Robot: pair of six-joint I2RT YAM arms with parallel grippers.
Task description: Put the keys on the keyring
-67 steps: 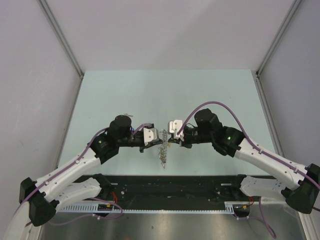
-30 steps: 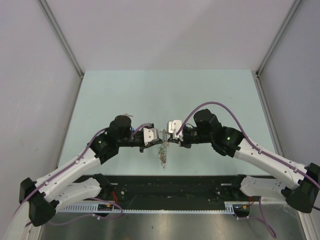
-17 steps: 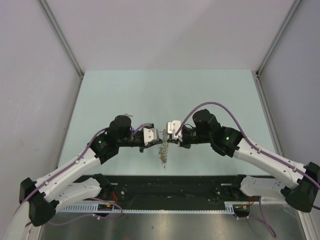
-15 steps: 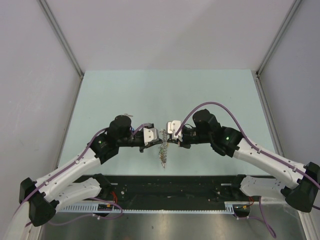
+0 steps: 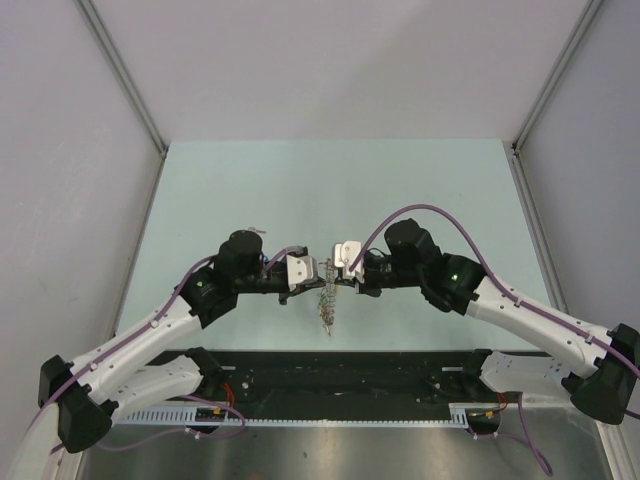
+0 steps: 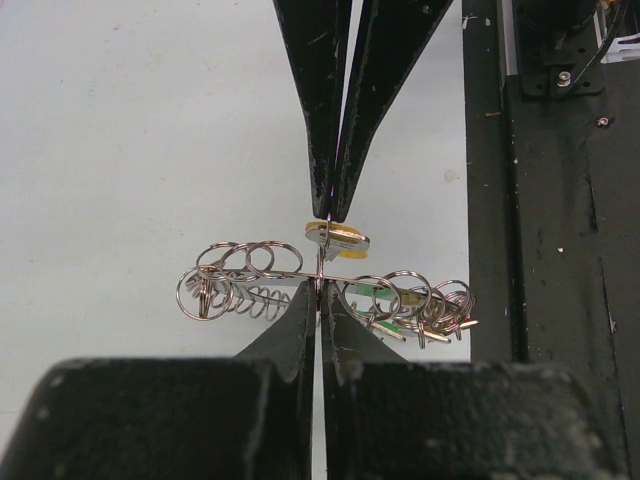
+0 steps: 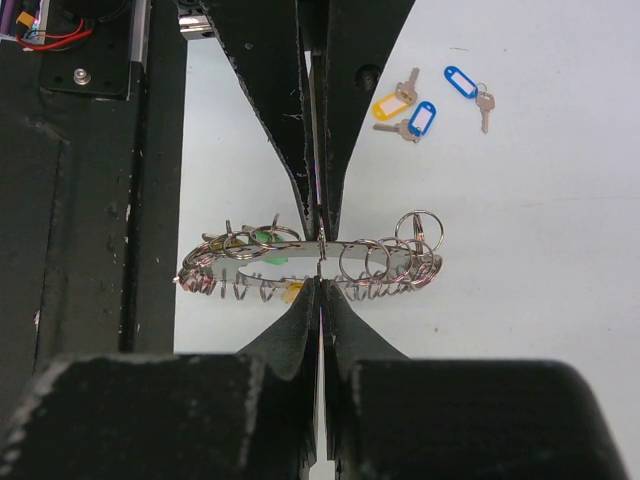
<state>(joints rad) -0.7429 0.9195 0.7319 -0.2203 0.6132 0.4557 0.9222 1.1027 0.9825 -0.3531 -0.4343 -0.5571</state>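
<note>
— Where has the keyring got to?

— It's in the middle, towards the near side of the tabletop [image 5: 330, 190], caught between the two arms. The left pincer [image 6: 319, 292] is clenched on the keyring [image 6: 250, 287] from one side. The right pincer [image 7: 318, 292] is clenched on a key on the other side, tips almost nose to nose.

— So both have hold of the same ring?

— No, only the left pair of fingers is pressed tight together on the band; the right pair holds a yellow-tagged key just beside it. The ring stands edge-on between them, with its small split rings and silver keys fanned out to either side. I can see a green tag among them, and a yellow one right by the right arm's fingertips. I can't tell whether the lowest keys touch the surface.

— And the loose ones?

— Three keys [image 7: 420, 118] lie flat on the tabletop, well apart from the ring. Two have blue tags and one has a yellow tag. The yellow one and one blue one are just beside each other, and the other blue one is a little off to the side. Neither pincer is near them.
</note>
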